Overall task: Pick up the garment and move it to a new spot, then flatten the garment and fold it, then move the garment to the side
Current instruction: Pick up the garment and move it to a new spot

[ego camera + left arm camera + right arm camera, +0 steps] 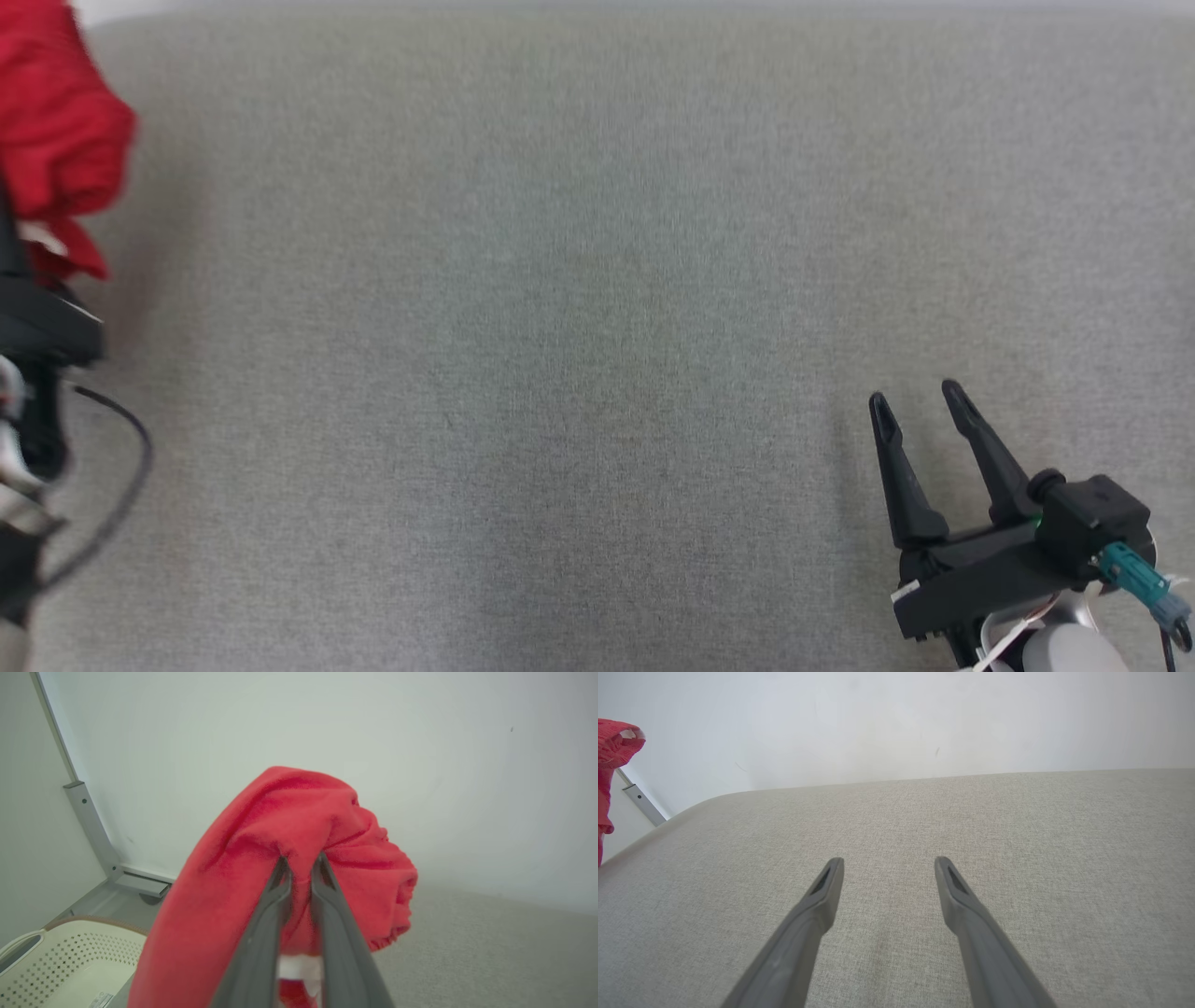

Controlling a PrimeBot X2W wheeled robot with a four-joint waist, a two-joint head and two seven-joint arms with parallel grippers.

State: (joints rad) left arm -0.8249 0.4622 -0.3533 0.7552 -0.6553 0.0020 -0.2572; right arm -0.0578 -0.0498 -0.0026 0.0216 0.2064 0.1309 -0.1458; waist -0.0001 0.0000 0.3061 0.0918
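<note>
The red garment (243,858) is held up in the air at the far left, by the left edge of the grey desk (597,327). It is pinched by the left tool (301,859), whose two fingers are almost shut, with a fold of cloth squeezed between them. The rest of the cloth is draped around the fingers. The right tool (920,397) is seen at the near right, over the desk. Its fingers are spread wide apart and nothing is held by them. A pale basket (70,961) with little holes is seen to the left of the garment.
</note>
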